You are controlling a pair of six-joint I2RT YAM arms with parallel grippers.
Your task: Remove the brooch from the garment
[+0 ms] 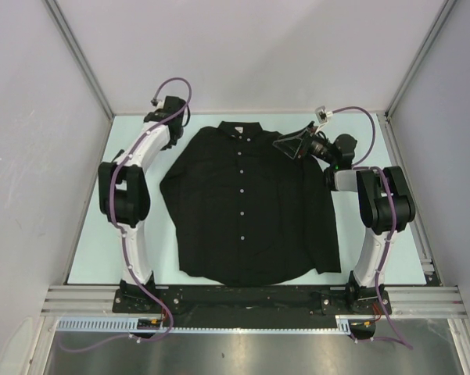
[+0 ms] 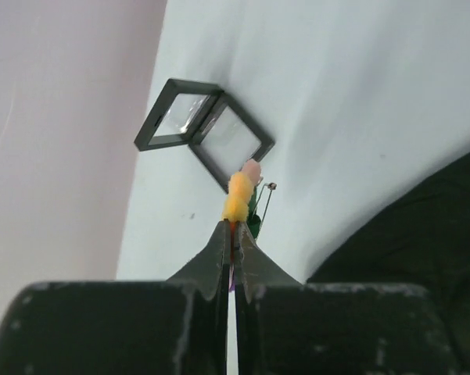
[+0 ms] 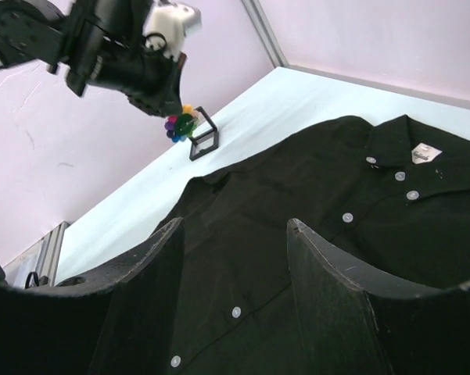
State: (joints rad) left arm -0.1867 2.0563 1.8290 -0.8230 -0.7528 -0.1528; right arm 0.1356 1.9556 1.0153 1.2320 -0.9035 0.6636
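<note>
Carrying everything: the pale blue surface [image 1: 94, 250], with light walls [image 1: 31, 117] around it.
Garment: a big black garment [image 1: 250, 203] lies flat in the middle of the surface, front up, with its collar at the far end.
Left arm: the left arm [image 1: 133, 195] reaches up the left side to the far left corner, beside the garment's shoulder.
Right arm: the right arm [image 1: 383, 203] bends in from the right, and its end is over the garment's far right shoulder.
Right claw: the right claw [image 3: 235, 226] is part open with nothing between its two fingers. It hangs over the garment near the collar. It does not touch the cloth.
Left claw: the left claw [image 2: 233, 226] is pressed together on the brooch, up off the surface at the far left, away from the garment.
Box: a small black box [image 2: 203, 129] with see-through sides stands open on the surface at the far left, just past the left claw's tips.
Brooch: the brooch [image 3: 181, 125] is a little round flower with petals of many colours. It is off the garment, pinched in the left claw, in the air near the box.
Buttons: small white buttons [image 1: 242, 191] run in a row down the garment's front.
</note>
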